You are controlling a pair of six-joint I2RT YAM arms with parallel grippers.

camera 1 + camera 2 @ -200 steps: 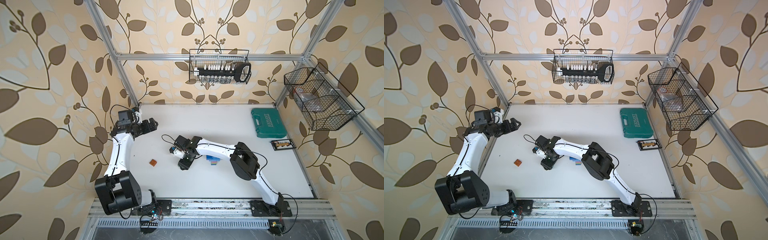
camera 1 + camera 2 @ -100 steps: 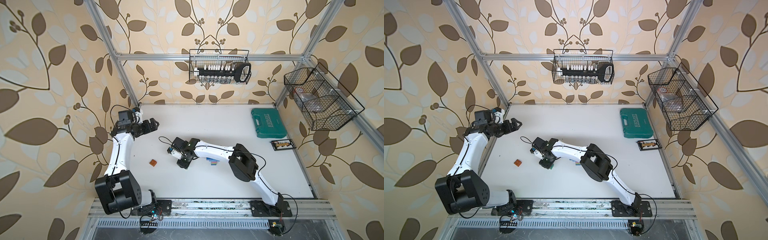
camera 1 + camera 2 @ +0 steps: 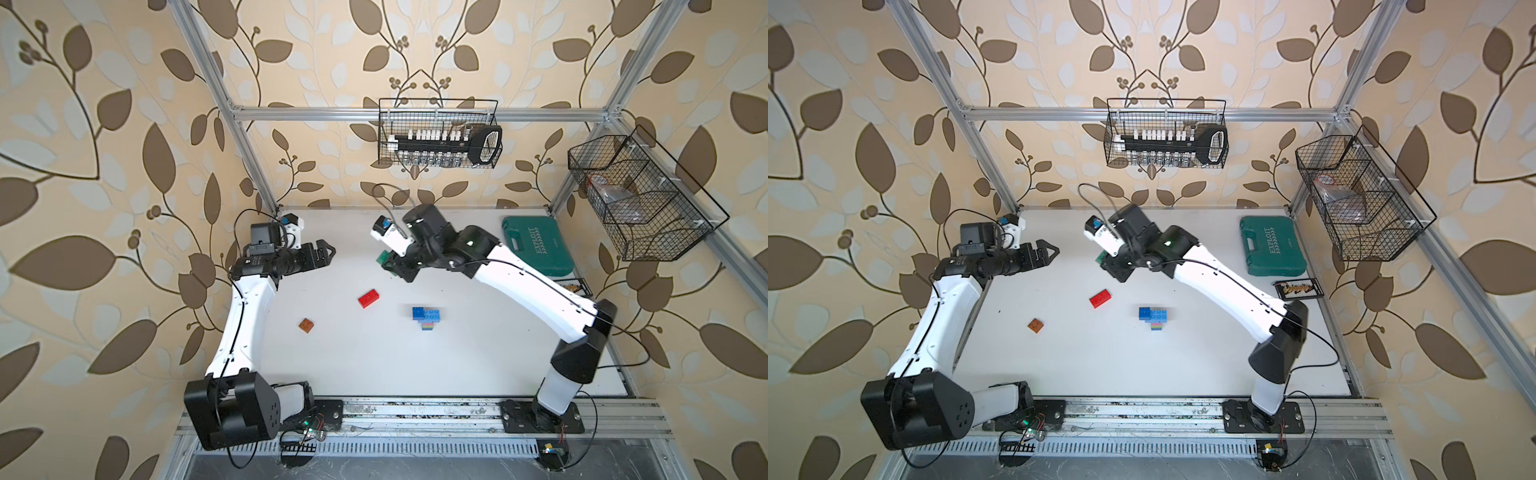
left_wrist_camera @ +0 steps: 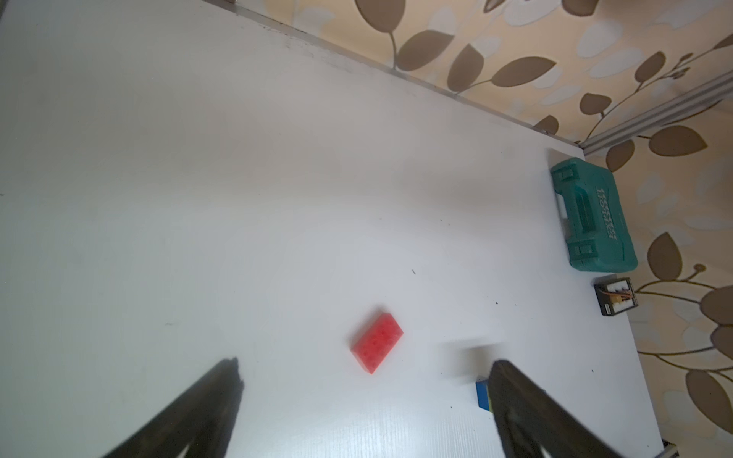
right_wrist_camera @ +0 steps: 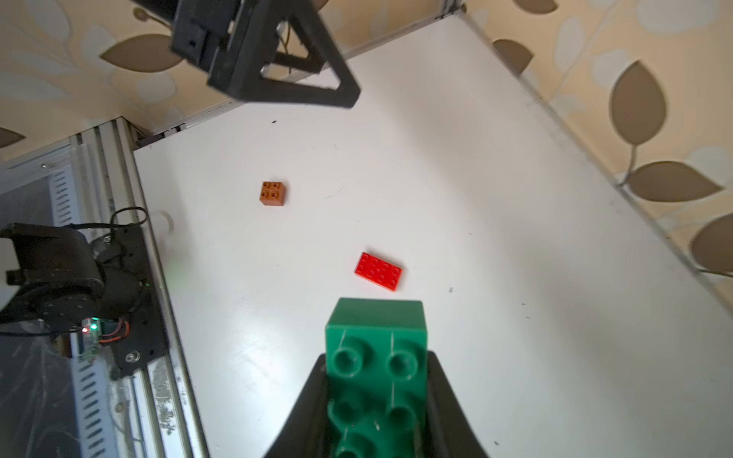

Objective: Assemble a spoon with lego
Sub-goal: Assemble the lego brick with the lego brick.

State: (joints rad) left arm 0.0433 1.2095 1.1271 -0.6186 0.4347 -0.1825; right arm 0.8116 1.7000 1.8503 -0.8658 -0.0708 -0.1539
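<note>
1. I'm looking down on a plain white worktop [image 3: 374,365] boxed in by an aluminium frame [image 3: 316,113]. Tan wallpaper [image 3: 104,124] with brown leaves covers the walls, and a wire basket [image 3: 496,124] hangs on the back one.
2. The part-built spoon [image 3: 427,318] sits near the middle of the worktop.
   - Its light-blue brick is on top, studs up, with its long axis running left to right.
   - A dark blue brick sits at the light-blue brick's left end.
   - Thin pink, lime and blue bands show under it on the side facing the front rail.
   - I can't tell whether that stem is upright or lying flat.
3. My right hand [image 3: 395,268] is raised toward the back middle, closed on a green brick [image 5: 377,357]. The brick's long axis runs out along the fingers, and its studs face the wrist camera.
4. My left hand [image 3: 326,253] hovers at the back left with its fingers spread wide, holding nothing.
5. A red brick [image 3: 368,298] lies flat between the left hand and the spoon, studs up and angled diagonally. An orange brick [image 3: 306,325] lies apart from it, toward the left arm.
6. At the back right lies a teal tool case [image 3: 538,246] marked "EXPLOIT" in both top views. A small black tray [image 3: 575,286] is just beside it, and its contents are too small to make out.
</note>
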